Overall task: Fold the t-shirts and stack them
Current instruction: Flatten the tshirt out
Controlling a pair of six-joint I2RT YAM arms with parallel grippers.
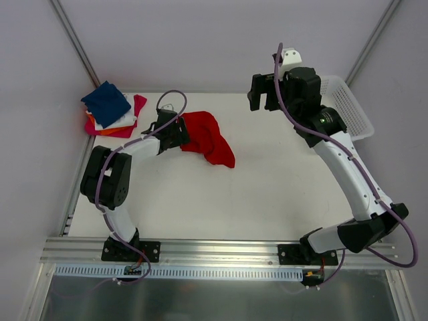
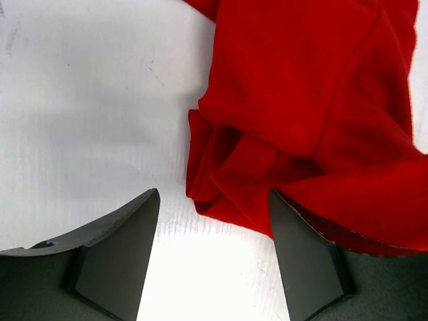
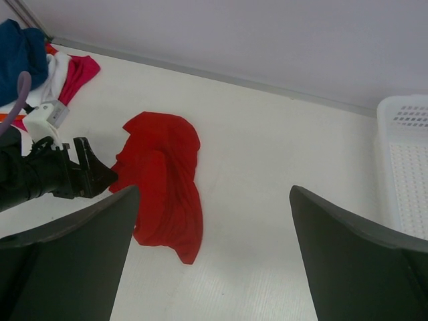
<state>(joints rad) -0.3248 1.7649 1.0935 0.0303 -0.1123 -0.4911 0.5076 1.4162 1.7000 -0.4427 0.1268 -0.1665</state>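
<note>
Table [image 1: 267, 200]: carrying the whole job; judging by the layout, most of it is looking done, with one tee waiting to be folded and added to the pile.
Red shirt [image 1: 208, 137]: lying crumpled and unfolded, bunching into ridges with a long tail trailing away. Its near edge is sitting between the left pincer's jaws and draping over one finger. It is lying well apart from the right pincer.
Basket [image 1: 348, 107]: standing just beside the right pincer, on its outer side.
Stack [image 1: 110, 110]: folded tees sitting beyond the left pincer, off to its left. Navy is lying on top, with white, orange and magenta peeking out beneath and the edges looking uneven.
Left pincer [image 2: 214, 195]: standing open low at the shirt's edge, clamping nothing.
Right pincer [image 3: 214, 194]: hanging wide open above the table, holding nothing.
</note>
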